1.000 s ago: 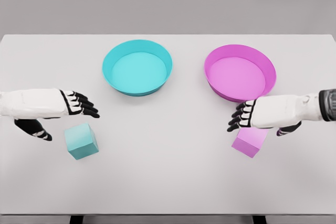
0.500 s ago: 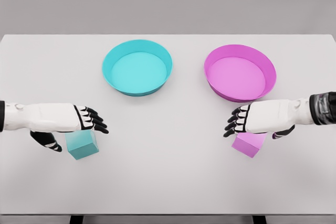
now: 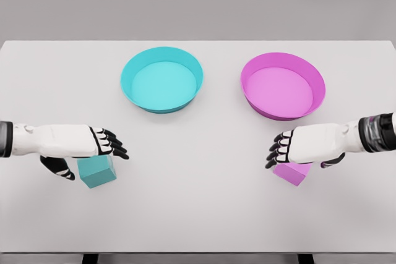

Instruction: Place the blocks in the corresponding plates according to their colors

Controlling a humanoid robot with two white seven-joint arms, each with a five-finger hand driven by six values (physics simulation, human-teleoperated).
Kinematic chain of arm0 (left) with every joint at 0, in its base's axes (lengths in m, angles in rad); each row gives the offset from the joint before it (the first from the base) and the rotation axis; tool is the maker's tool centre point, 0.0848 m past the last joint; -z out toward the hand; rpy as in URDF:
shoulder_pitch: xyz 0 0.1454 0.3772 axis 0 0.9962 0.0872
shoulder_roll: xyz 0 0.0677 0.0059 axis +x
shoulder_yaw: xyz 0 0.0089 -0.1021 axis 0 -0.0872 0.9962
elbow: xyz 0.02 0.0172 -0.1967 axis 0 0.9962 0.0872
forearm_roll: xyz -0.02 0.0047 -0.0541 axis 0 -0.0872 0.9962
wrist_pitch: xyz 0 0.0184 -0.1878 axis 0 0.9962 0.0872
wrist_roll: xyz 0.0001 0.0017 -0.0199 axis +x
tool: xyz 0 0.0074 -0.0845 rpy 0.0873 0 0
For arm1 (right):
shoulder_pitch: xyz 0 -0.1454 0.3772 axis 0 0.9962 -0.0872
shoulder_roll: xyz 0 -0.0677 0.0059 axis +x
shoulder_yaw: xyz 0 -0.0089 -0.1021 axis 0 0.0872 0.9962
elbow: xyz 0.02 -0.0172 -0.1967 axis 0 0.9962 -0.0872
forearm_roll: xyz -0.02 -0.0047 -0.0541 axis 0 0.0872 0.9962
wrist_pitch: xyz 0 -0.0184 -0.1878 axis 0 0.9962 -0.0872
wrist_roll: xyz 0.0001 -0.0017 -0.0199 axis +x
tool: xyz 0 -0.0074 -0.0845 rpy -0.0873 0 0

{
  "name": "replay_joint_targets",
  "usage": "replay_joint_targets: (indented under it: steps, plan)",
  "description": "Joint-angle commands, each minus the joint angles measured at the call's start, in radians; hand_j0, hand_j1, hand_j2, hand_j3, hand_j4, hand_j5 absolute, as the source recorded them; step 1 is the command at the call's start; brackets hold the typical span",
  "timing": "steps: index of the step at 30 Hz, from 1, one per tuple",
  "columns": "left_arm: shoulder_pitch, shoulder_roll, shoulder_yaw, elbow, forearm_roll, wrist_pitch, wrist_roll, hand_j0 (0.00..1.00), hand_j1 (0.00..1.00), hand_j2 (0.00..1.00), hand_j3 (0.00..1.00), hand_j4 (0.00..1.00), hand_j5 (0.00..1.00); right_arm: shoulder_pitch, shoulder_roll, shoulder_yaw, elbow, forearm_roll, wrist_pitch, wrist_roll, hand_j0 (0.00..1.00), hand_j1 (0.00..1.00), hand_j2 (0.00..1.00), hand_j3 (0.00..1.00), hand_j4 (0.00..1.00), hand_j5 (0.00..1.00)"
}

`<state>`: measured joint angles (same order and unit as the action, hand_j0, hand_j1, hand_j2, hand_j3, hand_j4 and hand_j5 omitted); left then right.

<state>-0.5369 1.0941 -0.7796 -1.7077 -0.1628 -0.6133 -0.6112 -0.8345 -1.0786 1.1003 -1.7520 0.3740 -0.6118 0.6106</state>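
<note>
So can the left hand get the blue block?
Probably yes. The left hand hangs right over the teal block, fingers spread and thumb beside it, with nothing between them.

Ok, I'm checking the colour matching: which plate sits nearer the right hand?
The pink plate, just beyond the right hand; the cyan plate sits further left.

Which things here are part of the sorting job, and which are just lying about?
Part of the job:
- teal block, under the left hand
- pink block, under the right hand
- teal plate
- pink plate

Just there:
- white table, which holds it all; nothing else lies on it.
</note>
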Motion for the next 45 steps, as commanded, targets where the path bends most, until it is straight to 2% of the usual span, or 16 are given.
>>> replay_joint_targets:
  steps: [1, 2, 5, 11, 14, 19, 23, 27, 28, 29, 33, 35, 37, 40, 41, 45]
  plan:
    - [0.000, -0.005, 0.000, 0.002, 0.002, 0.002, 0.000, 1.00, 1.00, 1.00, 1.00, 1.00, 1.00, 0.000, 0.000, 0.001, 0.000, 0.006, 0.001, 0.000, 0.82, 0.82, 0.82, 0.82, 0.82, 0.82]
    - [0.000, -0.011, 0.000, 0.010, 0.000, 0.002, 0.000, 1.00, 1.00, 1.00, 1.00, 1.00, 1.00, -0.002, 0.000, 0.001, 0.000, 0.006, 0.001, 0.000, 0.73, 0.73, 0.73, 0.73, 0.73, 0.73]
    - [0.000, -0.023, 0.000, 0.017, -0.008, 0.002, 0.000, 0.99, 0.99, 0.99, 0.99, 0.99, 0.99, -0.002, 0.002, 0.000, 0.003, 0.005, 0.001, 0.000, 0.59, 0.59, 0.59, 0.59, 0.59, 0.59]
    - [0.002, -0.034, -0.004, 0.020, -0.029, 0.002, 0.000, 0.99, 0.99, 0.99, 0.99, 0.99, 0.99, -0.014, 0.005, -0.005, 0.011, -0.004, 0.001, 0.000, 0.59, 0.59, 0.59, 0.59, 0.59, 0.59]
    - [0.002, -0.034, -0.010, 0.022, -0.029, 0.002, 0.000, 0.98, 0.98, 0.98, 0.98, 0.98, 0.98, -0.031, 0.009, -0.008, 0.022, -0.044, 0.001, 0.000, 0.59, 0.59, 0.59, 0.59, 0.59, 0.59]
    - [0.002, -0.034, -0.021, 0.022, -0.031, 0.002, 0.000, 0.89, 0.89, 0.89, 0.89, 0.89, 0.89, -0.081, 0.031, -0.023, 0.058, -0.164, 0.001, 0.000, 0.60, 0.60, 0.60, 0.60, 0.60, 0.60]
    - [0.002, -0.034, -0.021, 0.022, -0.038, 0.002, 0.000, 0.73, 0.73, 0.73, 0.73, 0.73, 0.73, -0.135, 0.046, -0.026, 0.089, -0.294, 0.001, 0.000, 0.60, 0.60, 0.60, 0.60, 0.60, 0.60]
    - [0.002, -0.031, -0.021, 0.022, -0.043, 0.002, 0.000, 0.58, 0.58, 0.58, 0.58, 0.58, 0.58, -0.169, 0.083, -0.099, 0.203, -0.360, 0.001, 0.000, 0.60, 0.60, 0.60, 0.60, 0.60, 0.60]
    - [0.002, -0.029, -0.021, 0.022, -0.043, 0.002, 0.000, 0.56, 0.56, 0.56, 0.56, 0.56, 0.56, -0.182, 0.110, -0.102, 0.281, -0.360, 0.001, 0.000, 0.60, 0.60, 0.60, 0.60, 0.60, 0.60]
    - [0.002, -0.029, -0.021, 0.019, -0.043, 0.002, 0.000, 0.54, 0.54, 0.54, 0.54, 0.54, 0.54, -0.198, 0.127, -0.100, 0.327, -0.359, 0.001, 0.000, 0.60, 0.60, 0.60, 0.60, 0.60, 0.60]
    - [-0.011, -0.026, -0.012, 0.010, -0.038, 0.002, 0.000, 0.54, 0.54, 0.54, 0.54, 0.54, 0.54, -0.264, 0.221, -0.099, 0.522, -0.342, 0.001, 0.000, 0.60, 0.60, 0.60, 0.60, 0.60, 0.60]
    - [-0.015, -0.028, -0.007, 0.005, -0.037, 0.002, 0.000, 0.54, 0.54, 0.54, 0.54, 0.54, 0.54, -0.285, 0.284, -0.094, 0.623, -0.282, 0.001, 0.000, 0.60, 0.60, 0.60, 0.60, 0.60, 0.60]
    - [-0.035, -0.028, 0.000, 0.005, -0.035, 0.002, 0.000, 0.54, 0.54, 0.54, 0.54, 0.54, 0.54, -0.295, 0.335, -0.088, 0.689, -0.208, 0.001, 0.000, 0.60, 0.60, 0.60, 0.60, 0.60, 0.60]
    - [-0.038, -0.028, 0.042, 0.002, -0.034, 0.002, 0.000, 0.54, 0.54, 0.54, 0.54, 0.54, 0.54, -0.327, 0.390, -0.042, 0.766, -0.158, 0.001, 0.000, 0.60, 0.60, 0.60, 0.60, 0.60, 0.60]
    - [-0.040, -0.029, 0.057, 0.002, -0.034, 0.002, 0.000, 0.54, 0.54, 0.54, 0.54, 0.54, 0.54, -0.336, 0.396, -0.025, 0.779, -0.147, 0.001, 0.000, 0.64, 0.64, 0.64, 0.64, 0.64, 0.64]
    - [-0.040, -0.029, 0.117, 0.008, -0.021, 0.002, 0.000, 0.54, 0.54, 0.54, 0.54, 0.54, 0.54, -0.341, 0.399, 0.012, 0.770, -0.145, 0.001, 0.000, 0.68, 0.68, 0.68, 0.68, 0.68, 0.68]
